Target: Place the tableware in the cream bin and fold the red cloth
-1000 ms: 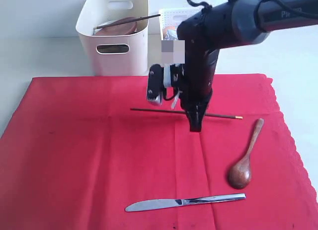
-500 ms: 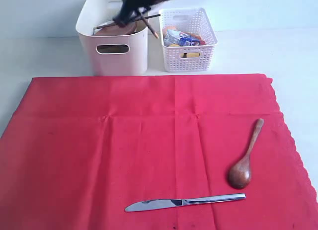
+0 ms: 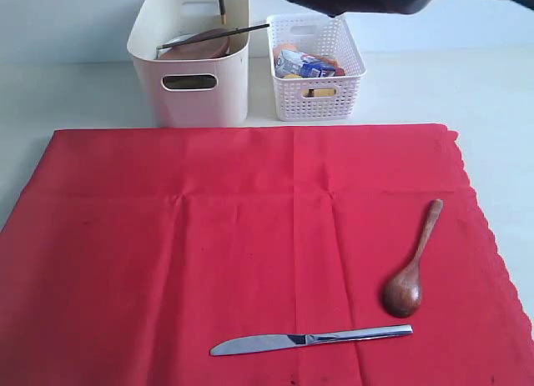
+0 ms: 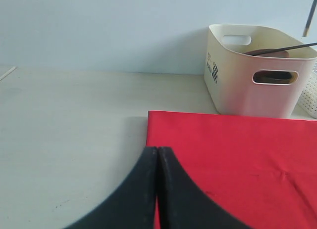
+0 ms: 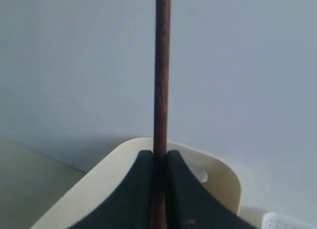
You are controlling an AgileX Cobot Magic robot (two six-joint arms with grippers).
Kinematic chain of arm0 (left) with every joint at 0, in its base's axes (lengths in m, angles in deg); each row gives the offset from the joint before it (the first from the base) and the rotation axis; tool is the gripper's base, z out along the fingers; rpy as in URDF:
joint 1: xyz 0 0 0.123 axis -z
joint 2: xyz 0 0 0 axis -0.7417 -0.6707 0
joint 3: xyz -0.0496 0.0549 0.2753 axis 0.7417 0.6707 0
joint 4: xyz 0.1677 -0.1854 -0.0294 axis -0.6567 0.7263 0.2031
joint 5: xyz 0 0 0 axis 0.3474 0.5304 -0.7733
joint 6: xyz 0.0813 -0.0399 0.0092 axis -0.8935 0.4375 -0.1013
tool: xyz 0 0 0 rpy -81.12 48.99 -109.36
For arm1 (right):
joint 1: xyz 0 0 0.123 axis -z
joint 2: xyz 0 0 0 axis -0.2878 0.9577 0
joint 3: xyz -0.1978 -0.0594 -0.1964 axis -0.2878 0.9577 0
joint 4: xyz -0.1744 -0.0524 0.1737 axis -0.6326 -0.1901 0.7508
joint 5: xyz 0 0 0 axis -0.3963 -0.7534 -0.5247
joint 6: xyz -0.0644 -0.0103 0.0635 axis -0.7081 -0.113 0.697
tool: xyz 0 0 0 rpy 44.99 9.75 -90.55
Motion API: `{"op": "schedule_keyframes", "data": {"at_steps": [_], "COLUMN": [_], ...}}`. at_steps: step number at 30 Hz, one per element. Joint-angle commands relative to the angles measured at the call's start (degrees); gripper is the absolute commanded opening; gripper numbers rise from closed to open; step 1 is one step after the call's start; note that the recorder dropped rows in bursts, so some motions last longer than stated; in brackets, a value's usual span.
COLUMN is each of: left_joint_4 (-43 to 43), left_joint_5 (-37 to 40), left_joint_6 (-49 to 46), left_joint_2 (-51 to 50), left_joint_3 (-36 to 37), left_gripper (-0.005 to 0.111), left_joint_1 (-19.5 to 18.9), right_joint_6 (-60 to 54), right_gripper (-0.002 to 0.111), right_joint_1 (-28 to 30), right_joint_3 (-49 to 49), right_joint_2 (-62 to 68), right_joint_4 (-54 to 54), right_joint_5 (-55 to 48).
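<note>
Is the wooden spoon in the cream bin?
No, the wooden spoon lies on the red cloth near the silver knife, apart from the cream bin.

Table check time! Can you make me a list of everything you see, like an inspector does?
Surface: pale table with the red cloth spread flat on it.
Job's things: wooden spoon and knife lie on the cloth; cream bin holds a brown plate and a chopstick.
Clutter: white lattice basket with a carton and other small items.
Grippers: left gripper shut, empty; right gripper shut on a second chopstick above the bin.
Cables: nothing seen.
Surroundings: plain pale wall.
</note>
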Motion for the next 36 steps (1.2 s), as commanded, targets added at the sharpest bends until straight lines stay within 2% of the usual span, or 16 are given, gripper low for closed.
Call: {"op": "schedule_keyframes", "data": {"at_steps": [1,10,21,28,33,36], "left_joint_4": [0.5,0.5,0.5,0.5,0.5,0.5], "left_joint_5": [-0.3,-0.3,-0.3,-0.3,-0.3,-0.3], "left_joint_6": [0.0,0.0,0.0,0.0,0.0,0.0], "left_joint_2": [0.4,0.4,0.4,0.4,0.4,0.4], "left_joint_3": [0.0,0.0,0.0,0.0,0.0,0.0], "left_gripper": [0.002,0.002,0.002,0.002,0.002,0.002], "left_joint_1": [-0.2,-0.2,-0.2,-0.2,-0.2,-0.2], "right_joint_6": [4.9,4.9,4.5,4.0,3.4,0.9], "right_gripper": [0.0,0.001,0.044,0.055,0.057,0.057], "right_joint_1": [-0.1,-0.1,-0.1,-0.1,-0.1,-0.1], "right_joint_3": [-2.6,-2.6,-2.6,-2.6,-2.6,-2.6], "right_joint_2": [3.4,4.4,4.5,3.5,-2.9,-7.5], "right_joint_4": [-3.4,-3.4,-1.6,-1.7,-1.8,-6.2], "right_joint_5": [1.1,0.9,0.7,-0.4,-13.6,-21.8]}}
